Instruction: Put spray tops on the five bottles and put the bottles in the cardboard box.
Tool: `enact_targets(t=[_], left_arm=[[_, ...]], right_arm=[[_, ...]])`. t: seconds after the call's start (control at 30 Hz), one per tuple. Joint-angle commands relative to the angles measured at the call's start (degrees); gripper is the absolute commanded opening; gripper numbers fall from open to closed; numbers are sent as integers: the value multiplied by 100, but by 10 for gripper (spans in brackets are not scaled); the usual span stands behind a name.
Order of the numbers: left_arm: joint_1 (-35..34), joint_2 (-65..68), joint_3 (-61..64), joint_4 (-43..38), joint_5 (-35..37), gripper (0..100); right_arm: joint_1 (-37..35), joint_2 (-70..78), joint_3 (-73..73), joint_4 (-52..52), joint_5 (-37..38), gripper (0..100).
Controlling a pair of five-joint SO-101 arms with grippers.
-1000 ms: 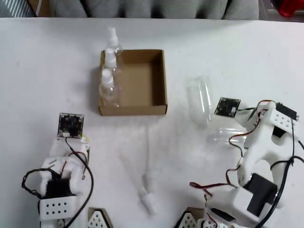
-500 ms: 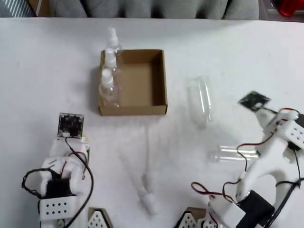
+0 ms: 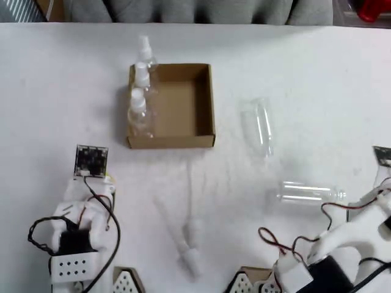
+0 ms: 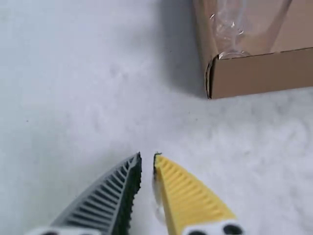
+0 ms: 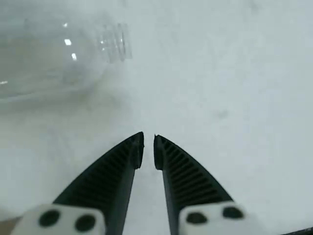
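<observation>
Holding nothing on either side: left fingers point(image 4: 160, 169) a sliver apart over bare table point(image 4: 73, 73) near the box point(image 4: 254, 73) corner, right fingers point(image 5: 160, 149) just as nearly shut, just short of a capless bottle point(image 5: 49, 54) lying on its side. Counting three capped bottles point(image 3: 137, 110) along the box's left wall, a second capless one point(image 3: 256, 128) lying right of the box, and spray tops point(image 3: 189, 244) loose in front of it. Likely trouble: nudging the round bottle into a roll by closing in with so narrow a gap, or squeezing its thin wall and losing hold; also snagging the tops' thin tubes.
</observation>
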Motion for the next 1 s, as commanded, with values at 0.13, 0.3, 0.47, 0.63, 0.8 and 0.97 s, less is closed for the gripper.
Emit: enact_targets(t=[0.13, 0.3, 0.47, 0.63, 0.8, 0.97], left_arm=[[-31, -110, -26, 35, -53, 55], [-48, -110, -26, 35, -53, 55], [-48, -110, -26, 35, -53, 55], [-31, -110, -26, 35, -62, 55], [-31, -110, -26, 35, -62, 55], [-31, -110, -26, 35, -62, 55]], right_arm=[[-479, -637, 782, -1182, -1952, 17], [-752, -303, 809, -1657, -2541, 17], [-822, 690, 677, -2378, -2971, 16], [-919, 1253, 149, -2510, -3402, 16], [-1297, 1323, -273, -2510, -3596, 16], [-2097, 1508, -378, -2571, -3868, 17]])
